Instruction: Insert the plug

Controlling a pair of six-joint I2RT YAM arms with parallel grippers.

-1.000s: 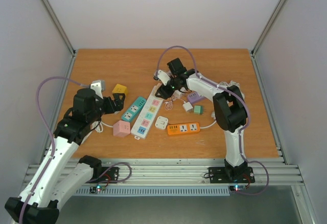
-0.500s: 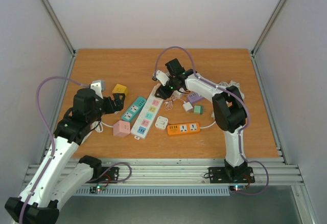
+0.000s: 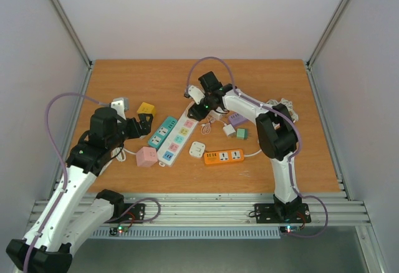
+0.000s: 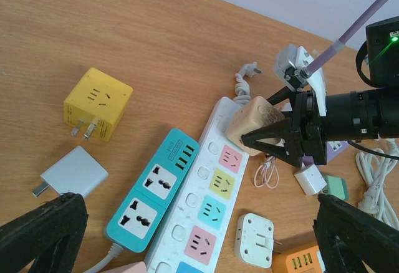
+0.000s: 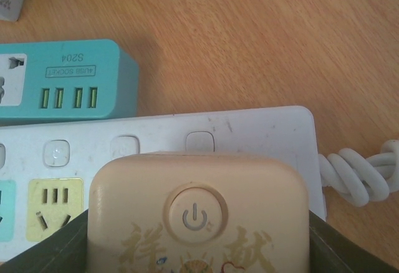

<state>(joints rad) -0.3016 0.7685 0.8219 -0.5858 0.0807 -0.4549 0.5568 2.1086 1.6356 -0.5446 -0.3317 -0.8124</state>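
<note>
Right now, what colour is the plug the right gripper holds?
Pale beige; the plug shows best in the right wrist view.

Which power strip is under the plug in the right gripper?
The white strip with pastel sockets; the beige plug hangs over its end, while the teal strip and orange strip lie clear.

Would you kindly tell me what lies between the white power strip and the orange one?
A small white adapter lies between the white power strip and the orange power strip; the top external view shows it clearly.
</note>
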